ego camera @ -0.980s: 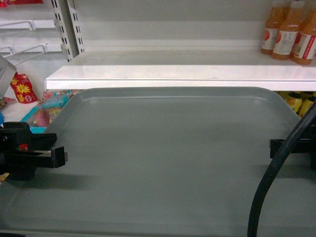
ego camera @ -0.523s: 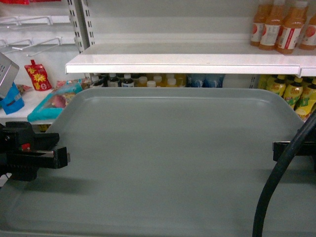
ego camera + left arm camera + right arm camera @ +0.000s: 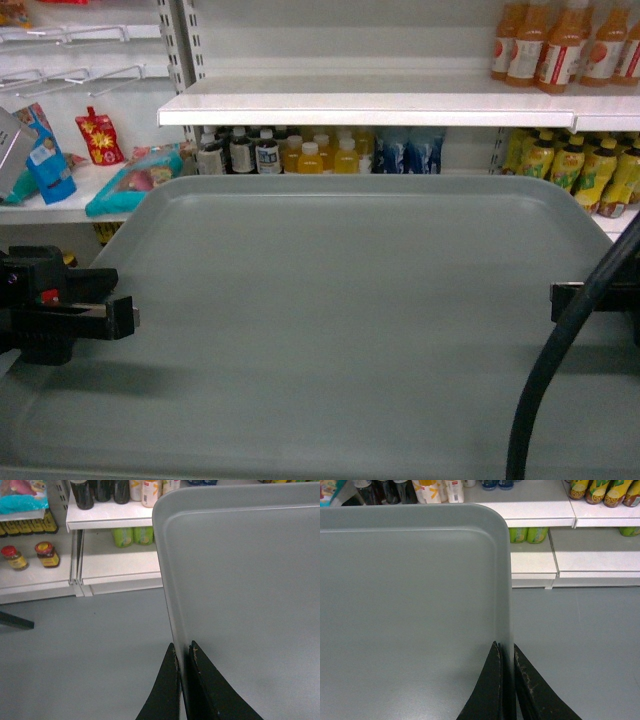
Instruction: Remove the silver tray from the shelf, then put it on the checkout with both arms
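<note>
The silver tray point(image 3: 340, 320) is held level in the air in front of the shelf point(image 3: 370, 103), clear of its front lip, and fills most of the head view. No part of the tray touches the shelf board.

Left gripper point(image 3: 183, 652): its two black jaws are pinched together over the tray's left rim, one jaw on the outer side and one on the inner side, as the left wrist view shows. In the head view the same gripper point(image 3: 125, 318) sits at the tray's left edge, about midway along it.

Right gripper point(image 3: 506, 650): its jaws are clamped likewise over the tray's right rim, one on each side of the raised edge. In the head view only its tip shows at the tray's right edge, partly behind a thick black cable point(image 3: 560, 360) that crosses in front of the tray.

Beyond the tray, orange juice bottles point(image 3: 560, 45) stand on the shelf board at its right end. Below the board is a row of mixed drink bottles point(image 3: 300, 155). Left of the shelf, snack packets point(image 3: 95, 135) lie on a lower white board. Grey floor point(image 3: 85, 650) shows beneath the tray in both wrist views.
</note>
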`<state>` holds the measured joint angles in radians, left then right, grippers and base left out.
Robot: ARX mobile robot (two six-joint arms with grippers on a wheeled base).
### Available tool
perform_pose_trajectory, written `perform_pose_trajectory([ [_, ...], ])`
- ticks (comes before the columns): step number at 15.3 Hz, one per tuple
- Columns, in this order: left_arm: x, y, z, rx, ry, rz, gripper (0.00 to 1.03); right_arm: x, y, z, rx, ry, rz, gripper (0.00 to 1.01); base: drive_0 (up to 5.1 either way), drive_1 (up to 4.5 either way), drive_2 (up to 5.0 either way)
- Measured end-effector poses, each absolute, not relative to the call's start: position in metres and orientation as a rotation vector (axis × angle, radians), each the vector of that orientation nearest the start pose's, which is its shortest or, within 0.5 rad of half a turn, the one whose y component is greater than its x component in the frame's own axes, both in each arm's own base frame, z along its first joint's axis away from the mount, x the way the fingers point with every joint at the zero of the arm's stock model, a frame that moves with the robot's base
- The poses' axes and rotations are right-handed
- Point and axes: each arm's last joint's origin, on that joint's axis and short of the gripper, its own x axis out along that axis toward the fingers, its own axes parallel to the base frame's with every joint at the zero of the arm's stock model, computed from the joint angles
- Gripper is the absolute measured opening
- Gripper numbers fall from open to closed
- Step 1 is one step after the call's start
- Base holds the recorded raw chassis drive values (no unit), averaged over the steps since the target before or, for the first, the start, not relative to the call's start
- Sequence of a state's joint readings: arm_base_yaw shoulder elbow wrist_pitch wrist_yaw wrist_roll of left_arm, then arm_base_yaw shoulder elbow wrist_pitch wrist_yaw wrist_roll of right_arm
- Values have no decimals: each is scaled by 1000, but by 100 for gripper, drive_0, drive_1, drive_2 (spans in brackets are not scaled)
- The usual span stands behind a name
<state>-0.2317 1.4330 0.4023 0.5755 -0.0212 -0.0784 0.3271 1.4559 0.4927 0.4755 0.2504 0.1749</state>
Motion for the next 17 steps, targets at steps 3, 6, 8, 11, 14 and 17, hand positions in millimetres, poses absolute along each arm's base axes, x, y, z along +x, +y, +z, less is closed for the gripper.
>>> perform_pose_trajectory([
  [3,241,-56,143,-20,462,-190,3,252,78,153,31,480,34,3,11,-405,428],
  [6,242,-57,143,-19,460,-191,3,252,78,153,31,478,34,3,11,-405,428],
  [8,242,-56,143,-20,461,-191,3,252,78,153,31,478,34,3,5,-411,422],
  [11,241,-56,143,-19,465,-189,3,252,78,153,31,478,33,3,5,-411,422],
  [14,241,-56,143,-20,463,-191,3,251,78,153,31,478,34,3,5,-411,422],
  [17,242,-56,143,-20,463,-189,3,252,78,154,32,473,34,3,6,-411,423],
])
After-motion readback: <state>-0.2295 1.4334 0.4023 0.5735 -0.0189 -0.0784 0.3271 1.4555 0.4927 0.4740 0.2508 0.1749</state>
